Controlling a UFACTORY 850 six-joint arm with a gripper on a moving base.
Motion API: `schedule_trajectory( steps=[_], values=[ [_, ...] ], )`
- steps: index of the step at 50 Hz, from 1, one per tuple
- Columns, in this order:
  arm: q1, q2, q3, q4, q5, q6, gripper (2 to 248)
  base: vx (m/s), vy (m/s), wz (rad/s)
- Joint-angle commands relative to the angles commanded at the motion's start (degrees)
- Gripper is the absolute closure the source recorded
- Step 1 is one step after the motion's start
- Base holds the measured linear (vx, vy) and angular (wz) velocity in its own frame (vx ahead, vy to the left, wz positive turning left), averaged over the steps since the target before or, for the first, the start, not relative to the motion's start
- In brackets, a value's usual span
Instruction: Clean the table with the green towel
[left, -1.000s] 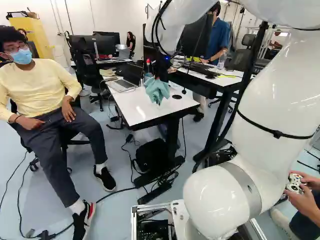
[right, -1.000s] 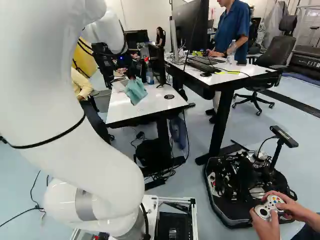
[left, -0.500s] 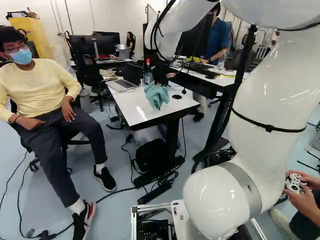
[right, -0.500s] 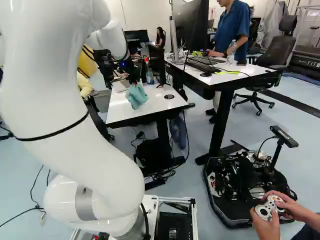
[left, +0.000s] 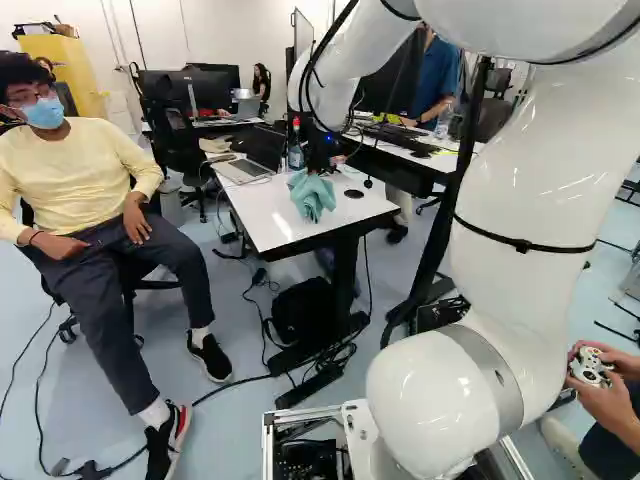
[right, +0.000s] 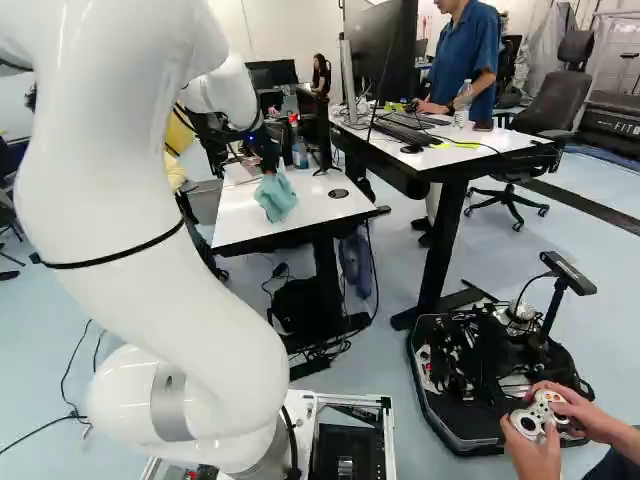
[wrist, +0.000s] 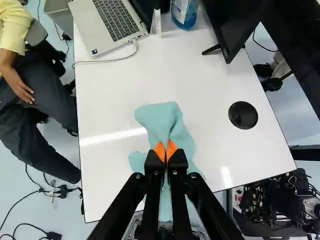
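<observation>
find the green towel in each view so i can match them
Left base view: the green towel is over the white table, just above picture centre.
Right base view: towel left of the middle.
Wrist view: towel pinched in the hand.
Shared landmark: round black disc in the tabletop.

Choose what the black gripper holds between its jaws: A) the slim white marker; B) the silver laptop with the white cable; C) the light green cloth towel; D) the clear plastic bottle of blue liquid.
C: in the wrist view, the orange pads of the black gripper pinch the light green cloth towel, which bunches up between them.
</observation>
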Motion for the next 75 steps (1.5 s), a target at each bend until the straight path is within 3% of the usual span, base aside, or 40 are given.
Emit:
schedule_trajectory(
  steps=[45, 75],
  values=[
    [1.2, 0.1, 6.8, 0.0, 8.1, 0.0, 224, 0.000, 0.000, 0.000],
    [1.3, -3.5, 7.3, 0.0, 9.0, 0.0, 224, 0.000, 0.000, 0.000]
  ],
)
